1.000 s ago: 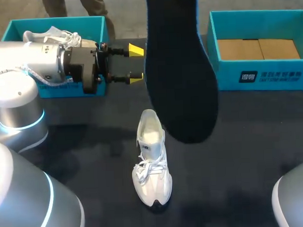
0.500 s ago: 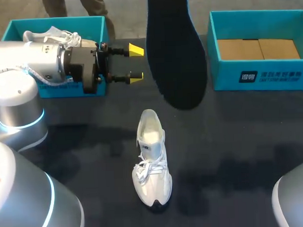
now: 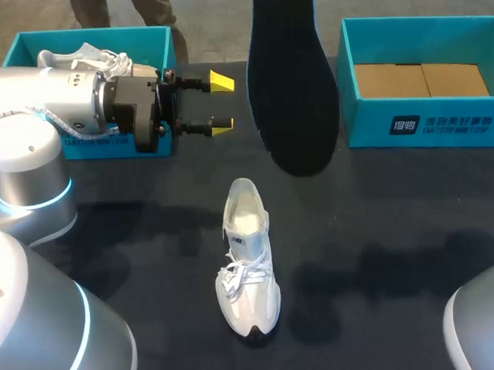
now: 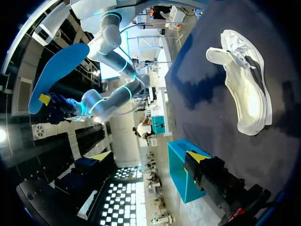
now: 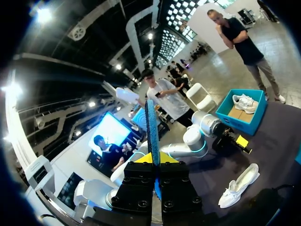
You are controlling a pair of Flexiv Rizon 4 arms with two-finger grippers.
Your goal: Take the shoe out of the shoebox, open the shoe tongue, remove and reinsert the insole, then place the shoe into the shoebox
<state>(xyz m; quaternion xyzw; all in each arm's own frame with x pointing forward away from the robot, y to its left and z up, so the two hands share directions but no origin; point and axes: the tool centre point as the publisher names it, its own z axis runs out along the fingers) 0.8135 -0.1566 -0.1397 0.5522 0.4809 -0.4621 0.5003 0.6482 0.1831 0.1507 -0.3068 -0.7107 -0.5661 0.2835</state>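
A white shoe (image 3: 248, 270) lies on the dark table, toe toward the front, its opening bare inside. The dark insole (image 3: 294, 82) hangs in the air behind it, toe end down, coming in from the view's top edge. In the right wrist view my right gripper (image 5: 154, 159) is shut on the insole (image 5: 151, 127), seen edge-on and blue. My left gripper (image 3: 221, 103) is open and empty, held level left of the insole and pointing right. The left wrist view shows the shoe (image 4: 247, 92) and the blue insole (image 4: 56, 73) high up.
A teal shoebox (image 3: 153, 42) at the back left holds a second white shoe (image 3: 84, 57). Another teal shoebox (image 3: 423, 122) stands at the back right with a cardboard floor. My left arm's bulk fills the table's left side.
The insole has sunk and drawn back from the shoe, then shifted slightly right. The left arm and the shoe have not moved.
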